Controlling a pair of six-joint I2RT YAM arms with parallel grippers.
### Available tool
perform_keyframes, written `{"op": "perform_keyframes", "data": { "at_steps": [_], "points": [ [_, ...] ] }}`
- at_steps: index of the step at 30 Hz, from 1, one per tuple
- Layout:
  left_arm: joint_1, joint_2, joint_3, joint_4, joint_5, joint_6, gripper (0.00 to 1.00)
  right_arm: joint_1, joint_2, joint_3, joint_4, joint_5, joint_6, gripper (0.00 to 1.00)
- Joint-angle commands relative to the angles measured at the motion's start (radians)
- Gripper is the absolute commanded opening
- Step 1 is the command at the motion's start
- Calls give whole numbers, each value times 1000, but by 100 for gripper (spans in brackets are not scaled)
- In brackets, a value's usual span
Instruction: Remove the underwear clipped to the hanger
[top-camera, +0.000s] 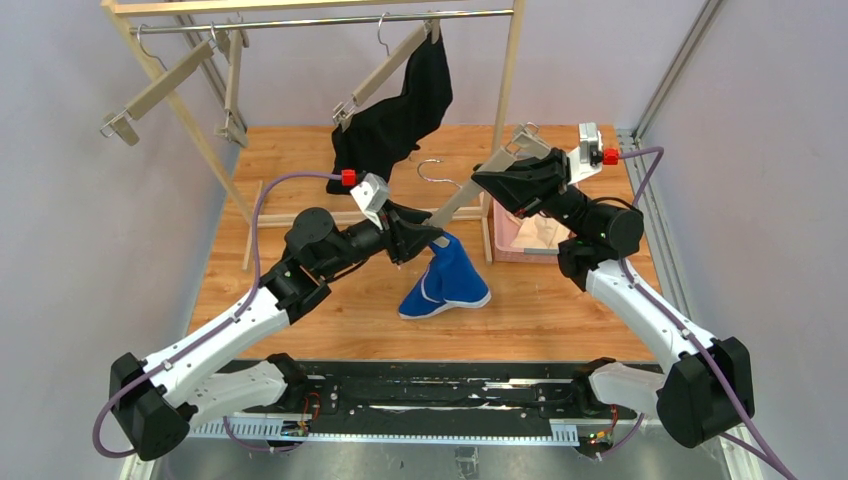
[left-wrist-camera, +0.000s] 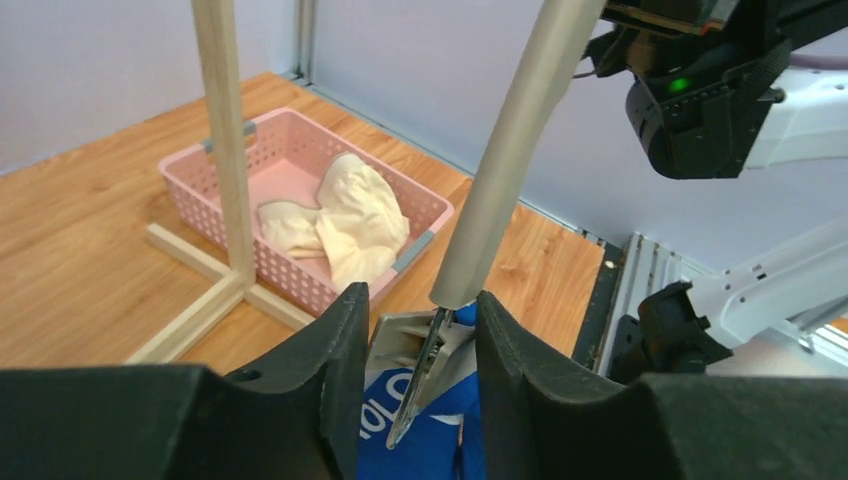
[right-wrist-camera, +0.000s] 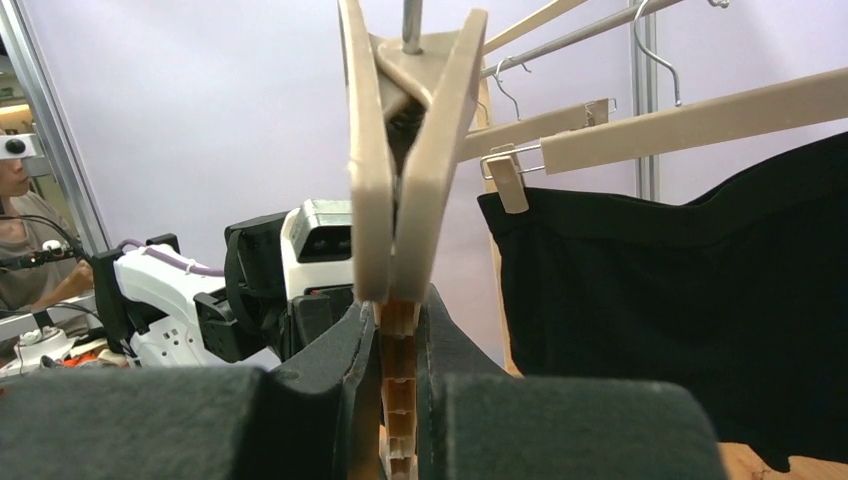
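Two arms share tan hanger (top-camera: 462, 198) — right gripper (right-wrist-camera: 398, 305) pinched tight on upper clip (right-wrist-camera: 405, 170), left gripper (left-wrist-camera: 418, 300) closed narrow around lower clip (left-wrist-camera: 425, 365), where blue briefs (top-camera: 450, 280) hang. Black briefs (top-camera: 405, 115) clipped beyond hanger on rack (top-camera: 320, 18); cream briefs (left-wrist-camera: 350, 215) in pink basket (left-wrist-camera: 290, 270) beneath hanger's upper end.

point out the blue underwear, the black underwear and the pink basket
blue underwear (top-camera: 450, 278): top external view, middle of the fabric
black underwear (top-camera: 405, 115): top external view, middle of the hanging fabric
pink basket (left-wrist-camera: 295, 280): left wrist view, its near perforated wall
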Motion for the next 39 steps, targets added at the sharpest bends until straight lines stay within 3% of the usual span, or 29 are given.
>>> {"op": "perform_keyframes", "data": {
  "at_steps": [1,3,4,9,10,13,14,20,25,27,30,39],
  "points": [
    [-4,33,5,51,87,-5,25,5,-23,15,65,19,29,1],
    [-4,41,7,53,109,-11,5,5,-21,14,65,22,29,1],
    [-4,43,7,56,118,-11,1,5,-20,14,65,22,30,1],
    [-4,48,25,61,147,-8,0,5,-17,8,70,25,34,1],
    [-4,47,26,66,139,-11,4,5,-15,8,74,25,35,1],
    [-4,37,15,109,111,-23,48,5,-13,6,80,24,41,1],
    [-4,34,10,129,106,-28,54,5,-14,6,82,25,42,1],
    [-4,60,16,222,132,-60,58,5,-12,7,96,25,52,1],
    [-4,106,31,250,175,-82,47,5,-16,6,97,27,55,0],
    [-5,126,32,270,197,-92,32,5,-18,6,96,28,55,1],
    [-5,146,32,292,224,-104,1,5,-17,7,93,29,57,1],
    [-4,41,30,255,195,-99,0,5,-31,-9,27,33,15,1]
  ]
}}
